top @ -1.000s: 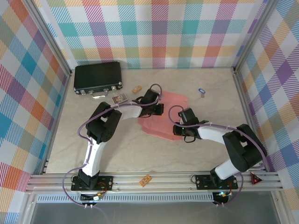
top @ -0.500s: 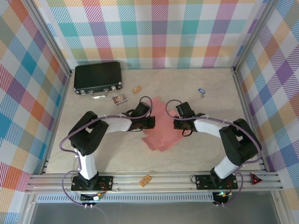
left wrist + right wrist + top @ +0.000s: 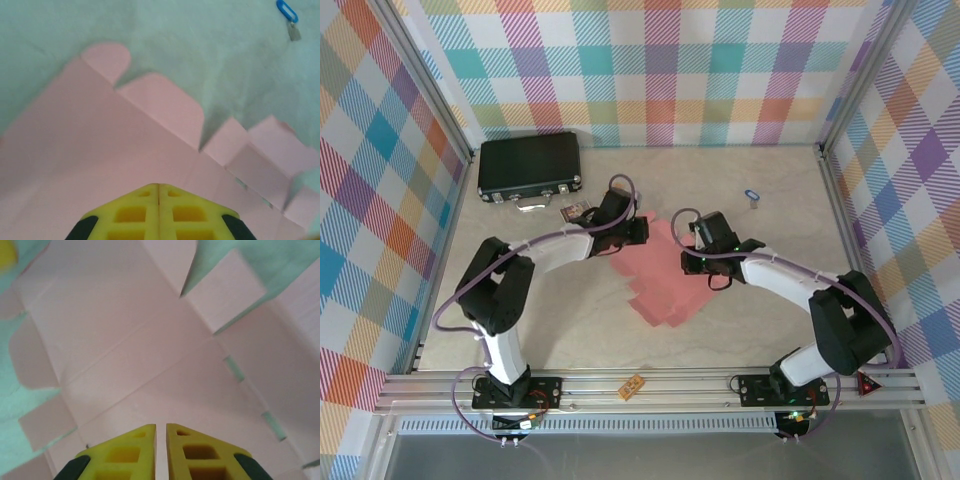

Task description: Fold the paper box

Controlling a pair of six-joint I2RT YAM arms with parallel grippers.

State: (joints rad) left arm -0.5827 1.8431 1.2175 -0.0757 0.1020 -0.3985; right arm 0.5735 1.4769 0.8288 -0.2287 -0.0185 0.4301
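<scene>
The paper box (image 3: 660, 285) is a salmon-pink die-cut sheet lying flat and unfolded on the table's middle, with its flaps spread. My left gripper (image 3: 642, 232) is moving above the sheet's far left corner. In the left wrist view its yellow fingers (image 3: 140, 212) are shut tight over the pink card (image 3: 100, 125), nothing between them. My right gripper (image 3: 692, 264) sits at the sheet's right edge. In the right wrist view the right gripper (image 3: 161, 426) is shut to a thin slit above the creased panels (image 3: 150, 340), nothing visibly pinched.
A black hard case (image 3: 530, 165) stands at the back left with a small card pack (image 3: 575, 212) in front of it. A blue key tag (image 3: 752, 196) lies at the back right. A wooden block (image 3: 631, 386) sits on the near rail.
The sheet has slid toward the near side and turned. My left gripper has moved back and left along it. My right gripper has shifted up and left onto its right edge.
</scene>
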